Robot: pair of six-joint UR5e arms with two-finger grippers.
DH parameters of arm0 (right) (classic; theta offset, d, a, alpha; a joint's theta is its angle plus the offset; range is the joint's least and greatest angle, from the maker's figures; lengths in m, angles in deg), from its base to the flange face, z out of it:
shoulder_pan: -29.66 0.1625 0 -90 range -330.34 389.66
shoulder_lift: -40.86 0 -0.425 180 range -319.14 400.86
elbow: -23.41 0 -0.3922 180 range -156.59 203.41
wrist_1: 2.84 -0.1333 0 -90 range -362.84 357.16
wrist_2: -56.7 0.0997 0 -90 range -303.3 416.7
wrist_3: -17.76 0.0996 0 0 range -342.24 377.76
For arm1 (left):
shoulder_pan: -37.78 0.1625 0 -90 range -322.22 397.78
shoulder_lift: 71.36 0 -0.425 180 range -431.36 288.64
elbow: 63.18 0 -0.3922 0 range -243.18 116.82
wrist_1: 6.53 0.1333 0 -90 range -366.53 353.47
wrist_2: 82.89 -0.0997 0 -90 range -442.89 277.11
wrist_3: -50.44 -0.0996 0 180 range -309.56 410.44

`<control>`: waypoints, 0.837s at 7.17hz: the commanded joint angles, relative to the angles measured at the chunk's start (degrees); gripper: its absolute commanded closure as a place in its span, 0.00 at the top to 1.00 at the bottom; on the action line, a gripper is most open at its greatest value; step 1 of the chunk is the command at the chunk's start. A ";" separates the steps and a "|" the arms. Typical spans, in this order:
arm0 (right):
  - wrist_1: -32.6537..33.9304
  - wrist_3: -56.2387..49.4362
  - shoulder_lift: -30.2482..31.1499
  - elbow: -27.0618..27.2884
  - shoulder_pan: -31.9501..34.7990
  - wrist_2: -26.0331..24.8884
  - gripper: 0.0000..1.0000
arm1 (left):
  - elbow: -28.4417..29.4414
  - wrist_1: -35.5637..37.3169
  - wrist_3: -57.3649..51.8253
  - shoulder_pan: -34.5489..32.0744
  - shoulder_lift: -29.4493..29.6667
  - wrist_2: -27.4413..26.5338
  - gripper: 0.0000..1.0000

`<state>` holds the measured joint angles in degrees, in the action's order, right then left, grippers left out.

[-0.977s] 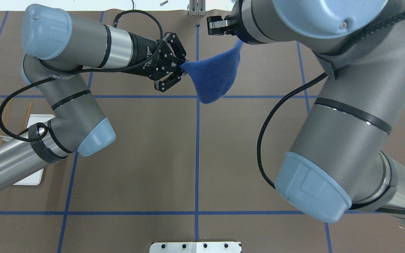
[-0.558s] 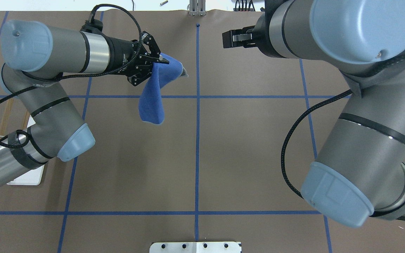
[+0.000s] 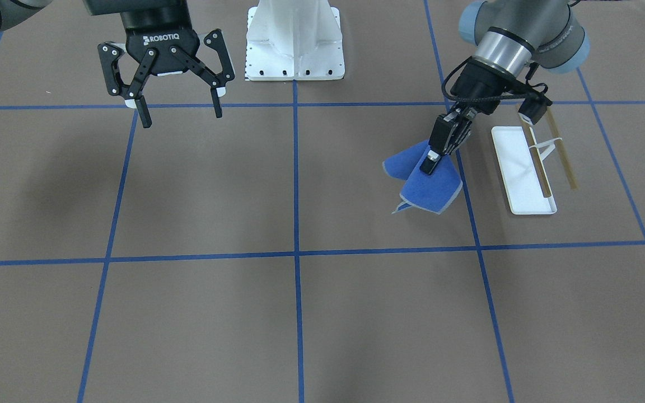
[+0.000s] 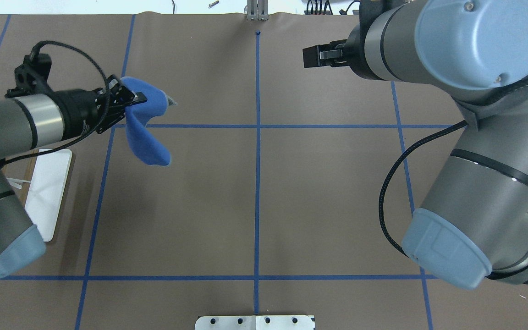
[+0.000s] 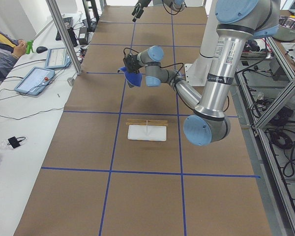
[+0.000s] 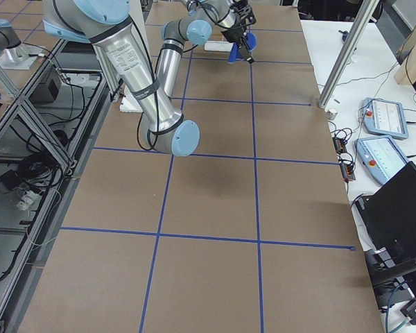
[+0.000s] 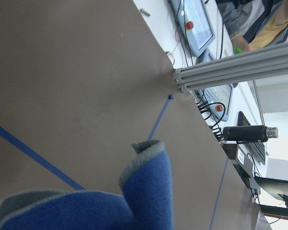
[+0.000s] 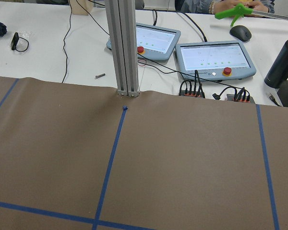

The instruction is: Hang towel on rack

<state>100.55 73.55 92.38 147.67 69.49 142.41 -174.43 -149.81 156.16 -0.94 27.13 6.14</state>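
Here the towel (image 3: 428, 187) hangs in loose folds from the left gripper (image 3: 430, 163), whose fingers are pinched narrow on its upper part, above the table (image 3: 244, 184). It is near the rack (image 3: 518, 173), on the side toward the table's middle, apart from the two wooden rods (image 3: 564, 157). The right gripper (image 3: 181, 115) hovers well apart from them, fingers spread wide.

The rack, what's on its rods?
Nothing on the visible rods of the rack; the towel hangs from the left gripper beside it. The left arm hides their robot-side ends.
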 commanded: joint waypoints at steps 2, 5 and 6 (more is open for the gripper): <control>-0.56 0.02 3.06 -0.24 2.00 0.24 1.00 | -2.99 -6.90 -20.61 2.34 -15.56 -2.65 0.00; -0.56 0.63 3.68 -0.16 2.00 0.25 1.00 | 1.70 -28.74 -21.77 -0.46 -31.41 1.58 0.00; -0.56 0.64 3.76 -0.16 2.00 0.25 1.00 | 7.92 -36.64 -23.26 -1.43 -32.83 1.67 0.00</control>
<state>100.00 74.06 96.04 147.50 71.49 142.66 -172.38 -177.52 134.36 -0.97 -2.93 7.40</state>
